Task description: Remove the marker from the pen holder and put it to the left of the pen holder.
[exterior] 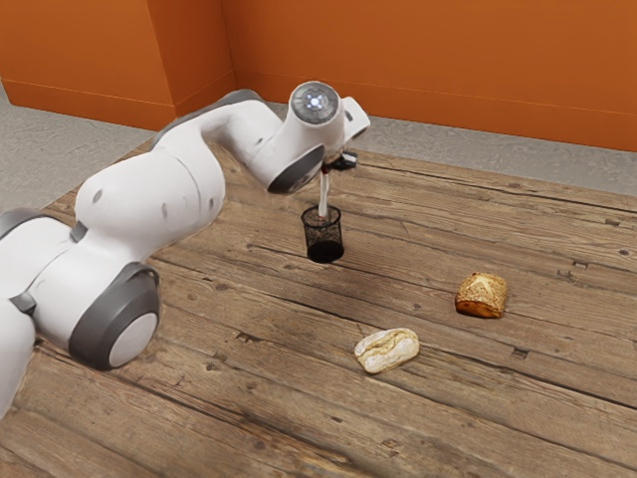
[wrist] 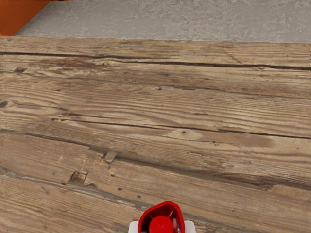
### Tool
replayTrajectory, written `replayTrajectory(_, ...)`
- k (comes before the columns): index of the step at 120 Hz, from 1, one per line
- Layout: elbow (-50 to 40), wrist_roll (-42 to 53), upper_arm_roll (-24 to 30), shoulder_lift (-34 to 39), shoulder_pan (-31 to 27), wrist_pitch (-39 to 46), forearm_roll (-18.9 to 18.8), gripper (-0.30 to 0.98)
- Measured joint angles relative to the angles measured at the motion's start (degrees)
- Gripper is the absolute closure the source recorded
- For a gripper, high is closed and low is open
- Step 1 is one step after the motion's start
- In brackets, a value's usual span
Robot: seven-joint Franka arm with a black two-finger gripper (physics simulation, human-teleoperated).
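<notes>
Likely for a straight lift clear of the rim, the hand (exterior: 337, 164), its grip impossible to tell, is above the red-topped white marker (exterior: 324, 192), upright in the black mesh pen holder (exterior: 324, 247).

No text, label, brand, number or sign can be read.
</notes>
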State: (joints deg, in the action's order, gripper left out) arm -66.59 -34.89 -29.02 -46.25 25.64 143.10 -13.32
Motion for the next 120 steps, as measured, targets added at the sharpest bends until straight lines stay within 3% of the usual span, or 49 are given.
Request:
replayTrajectory(20, -2.8, -1.0, -0.2, 9.5, 0.4, -8.0, -0.4, 0.79)
replayTrajectory(39, -4.1, -0.3, -2.7, 14.6, 0.4, -21.2, -0.3, 0.79)
replayTrajectory(74, -9.5, 4.4, -5.5, 15.2, -0.4, -45.4, 2.4, 0.79)
replayTrajectory(120, -20.2, 12.8, -6.6, 14.1, -0.4, -55.1, 2.9, 0.79)
